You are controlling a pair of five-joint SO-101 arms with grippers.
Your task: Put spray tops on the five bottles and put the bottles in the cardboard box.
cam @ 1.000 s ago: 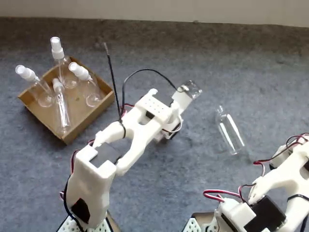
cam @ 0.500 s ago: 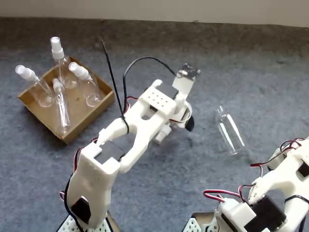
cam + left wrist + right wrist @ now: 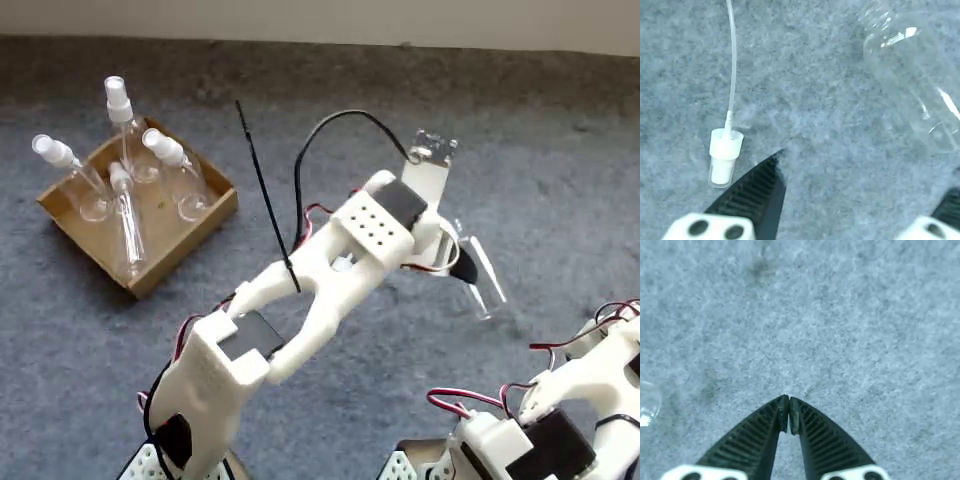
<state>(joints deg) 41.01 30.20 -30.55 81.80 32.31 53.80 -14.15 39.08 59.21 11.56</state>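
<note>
My left hand (image 3: 855,200) is wide, just beside the bottle (image 3: 910,85) lying on the carpet (image 3: 840,125); spray top (image 3: 724,157) near the bottle. I'd pinch the top's body, not its tube (image 3: 732,60). My right hand (image 3: 789,415) is closed.

1. We see the right gripper (image 3: 789,415), black and ribbed, with its two tips pressed together.
2. Under it lies the grey fuzzy carpet (image 3: 865,315).
3. A small part of a clear transparent bottle (image 3: 645,409) shows at the edge, apart from the gripper.
</note>
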